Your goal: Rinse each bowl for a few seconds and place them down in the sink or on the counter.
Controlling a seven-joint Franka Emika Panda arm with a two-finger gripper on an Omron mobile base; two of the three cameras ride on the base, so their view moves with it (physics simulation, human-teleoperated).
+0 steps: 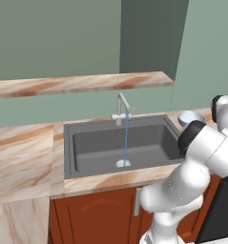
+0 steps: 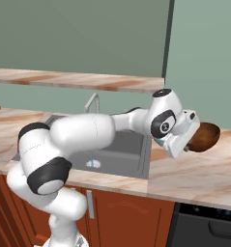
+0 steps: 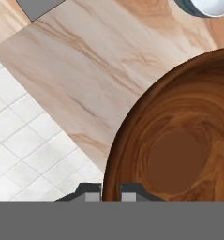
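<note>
Gripper: gripper [image 3: 111,192] pinching the rim of the brown bowl [image 2: 204,136], jaws nearly pressed together, one finger tip either side of the rim at 6 o'clock in the hand view.
Brown bowl: wood-grained, glossy inside; lifted above the counter [image 2: 194,176], to the right of the sink [image 2: 131,157] in the right base view (tilted, opening facing partly away from the arm).
Blue-grey bowl: pale bowl [image 1: 190,118] upright on the counter, just beside the sink's right rim in the left base view; at 1 o'clock in the hand view, well apart from the brown one.
Faucet: faucet [image 1: 121,107] at the basin's back edge, thin stream of water [image 1: 126,138] falling to the drain [image 1: 123,163].
Shelf: marble plank [image 1: 82,84] on the wall at 12 o'clock above the sink.
Floor: white tiles [image 3: 29,159] at 8 o'clock, hand view.
</note>
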